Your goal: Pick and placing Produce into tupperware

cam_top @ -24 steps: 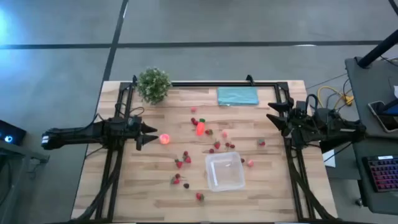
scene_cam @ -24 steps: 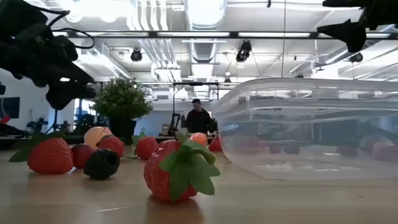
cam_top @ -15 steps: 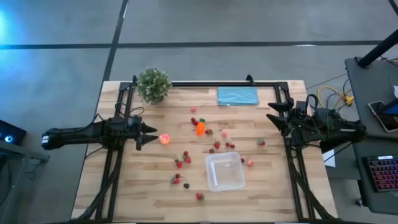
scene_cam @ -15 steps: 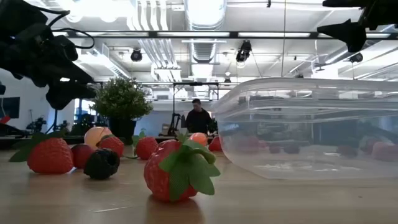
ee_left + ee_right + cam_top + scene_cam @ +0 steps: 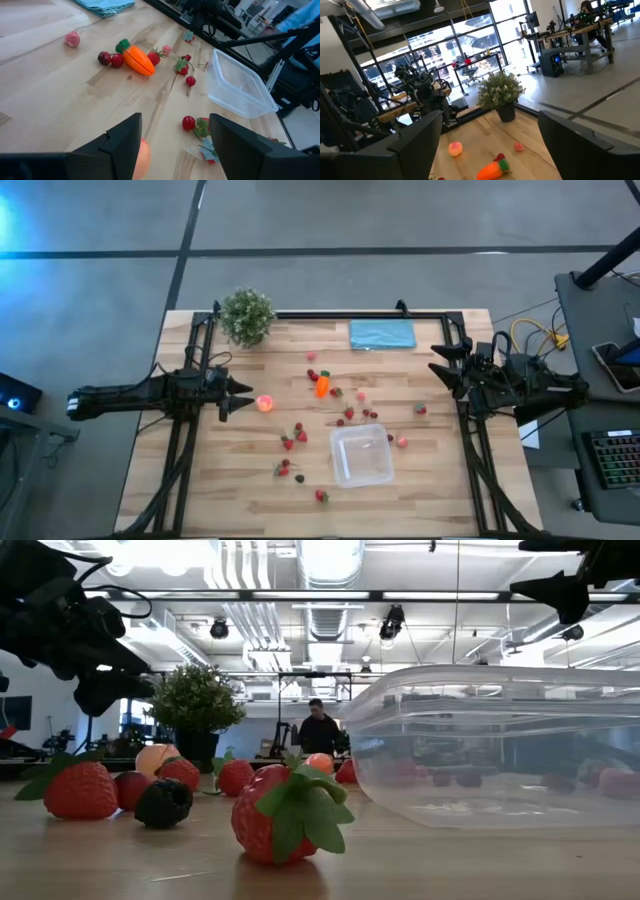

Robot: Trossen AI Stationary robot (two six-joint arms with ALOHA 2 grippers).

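The clear tupperware [image 5: 361, 455] stands open and empty on the wooden table's near right part, and fills the right of the low view [image 5: 500, 750]. Small red strawberry-like produce [image 5: 294, 438] lies scattered to its left and beyond it, with an orange carrot [image 5: 322, 387] near the middle. A pink-orange ball [image 5: 265, 403] rests on the table just ahead of my left gripper [image 5: 246, 398], which hovers above it, open; its own view shows the ball [image 5: 143, 157] beside one finger. At the table's right edge my right gripper [image 5: 440, 370] is raised and open with nothing between its fingers.
A green potted plant [image 5: 247, 315] stands at the far left corner. A teal cloth [image 5: 381, 334] lies flat at the far edge. A black frame [image 5: 340, 314] runs along the table's far and side edges. A person [image 5: 318, 732] is in the room beyond.
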